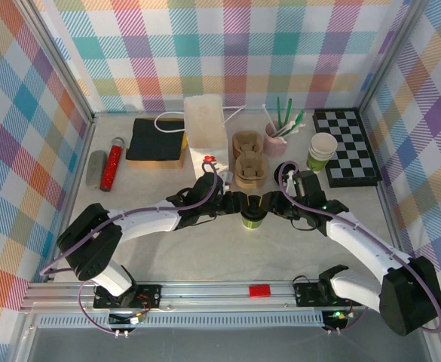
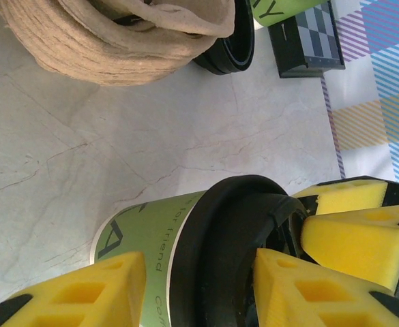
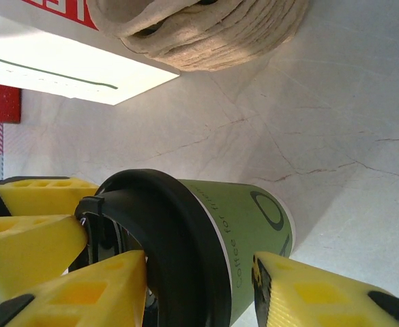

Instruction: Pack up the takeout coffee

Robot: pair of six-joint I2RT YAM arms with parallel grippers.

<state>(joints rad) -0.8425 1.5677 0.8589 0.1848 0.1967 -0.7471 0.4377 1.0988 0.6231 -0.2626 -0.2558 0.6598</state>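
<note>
The takeout coffee (image 1: 252, 219), a small green paper cup with a black lid, stands on the table between both arms. My left gripper (image 1: 240, 205) reaches it from the left and my right gripper (image 1: 268, 205) from the right. In the left wrist view the cup (image 2: 151, 231) lies between the yellow fingers of the left gripper (image 2: 200, 262): they stand part open at the lid. The right wrist view shows the fingers of the right gripper at the lid in the same way. Both are part open.
The white paper bag (image 1: 205, 132) stands behind the cup. Next to it is a stack of pulp cup carriers (image 1: 249, 160). Further right are a pink holder with stirrers (image 1: 277, 136), lidless green cups (image 1: 322, 151) and a checkerboard (image 1: 347, 147). A loose black lid (image 2: 230, 48) lies near the carriers.
</note>
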